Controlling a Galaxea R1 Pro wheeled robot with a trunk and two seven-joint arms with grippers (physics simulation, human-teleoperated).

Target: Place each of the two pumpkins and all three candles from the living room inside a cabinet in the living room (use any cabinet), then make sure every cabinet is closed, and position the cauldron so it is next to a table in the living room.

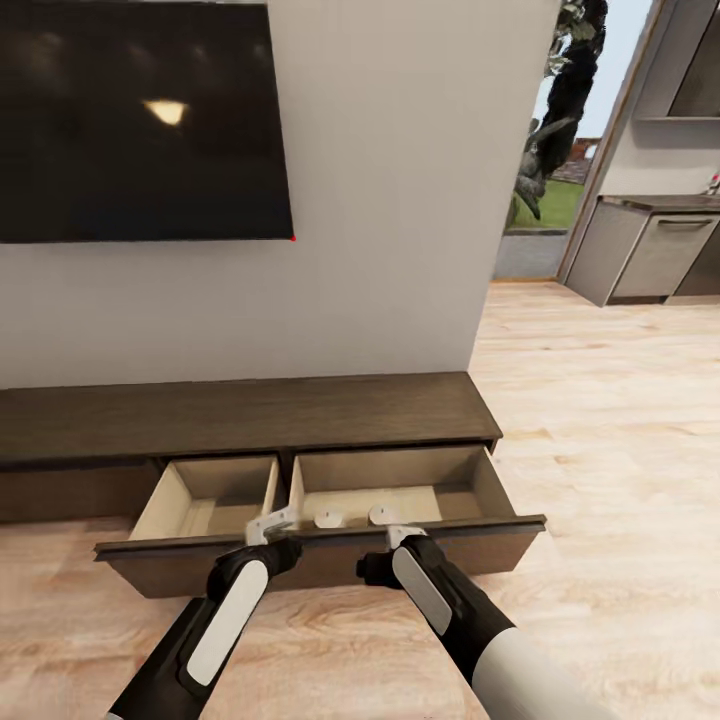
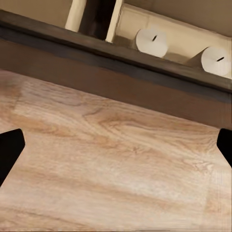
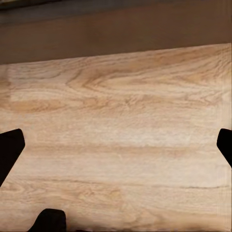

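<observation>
Candles: two short, squat, off-white cylinders with tiny dark wicks stand upright in the right-hand compartment of the pulled-out drawer of the long, low dark-brown wood TV cabinet. Head view shows the same pair near the drawer's front edge, close together but apart. No third candle, pumpkin, cauldron or coffee table is visible.

Progress, judged: two of three candles stowed; pumpkins' status not determinable. The drawer front stands well out from the cabinet body, so closing is still to do, and the cauldron step cannot be assessed from these views.

Materials: cabinet top is matte planked wood, dark grain; drawer front flat and handleless; drawer interior is pale beige board, split by a wide dark gap into separate left and right boxes. Candles look smooth and waxy, with flat tops. Light oak-pattern plank floor, visible grain. White plain wall behind; black glossy TV screen reflecting a lamp.

Left gripper hangs at the drawer front's top edge, fingers spread and empty, per the left wrist view. Right gripper hangs just beside it, likewise spread wide, holding nothing. Both wrist cameras look down on floor before the drawer.
</observation>
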